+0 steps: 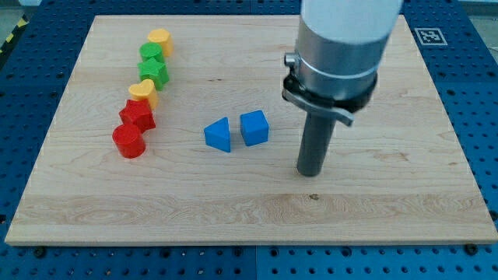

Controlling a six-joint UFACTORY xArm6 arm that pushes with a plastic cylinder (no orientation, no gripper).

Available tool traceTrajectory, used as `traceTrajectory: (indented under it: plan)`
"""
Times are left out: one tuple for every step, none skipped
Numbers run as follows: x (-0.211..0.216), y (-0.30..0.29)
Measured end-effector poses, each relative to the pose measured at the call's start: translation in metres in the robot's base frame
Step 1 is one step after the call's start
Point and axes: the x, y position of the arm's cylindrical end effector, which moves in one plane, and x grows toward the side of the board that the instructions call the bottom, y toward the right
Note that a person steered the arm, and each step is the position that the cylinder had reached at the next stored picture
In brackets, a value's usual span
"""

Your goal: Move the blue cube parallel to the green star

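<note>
Camera view shows the blue cube near the middle of the wooden tabletop, and I take it as the landmark for everything else. Just beside it on the view's left sits a blue triangular block, a thin gap showing between them. My tip stands to the view's right of the cube and slightly lower, apart from it. No claw is fitted to this arm, only the rod, so there is nothing to be released or clenched.

Well to the view's left of the cube, and higher, lies the green star, within a slanting chain: a yellow block at the top, a green block, the star, a second yellow block, a red block and a red cylinder.

The risk, as I judge it: a push toward the view's left would drive the cube into the blue triangular block and carry both along. An off-centre contact could spin the cube, and an overlong push could break up the chain.

The arm's wide housing covers the tabletop behind it and is cut off at the view's top. Shapes of the upper green and both yellow blocks are hard to make out.
</note>
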Motion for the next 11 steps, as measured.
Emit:
traceTrajectory:
  plan:
    - [-0.009, -0.022]
    - [-0.038, -0.056]
    - [-0.057, -0.076]
    - [-0.083, -0.096]
    - [-0.112, -0.117]
    - [-0.136, -0.125]
    - [-0.15, -0.126]
    - [-0.15, -0.125]
    - [-0.15, -0.114]
    - [-0.15, -0.096]
    - [-0.151, -0.079]
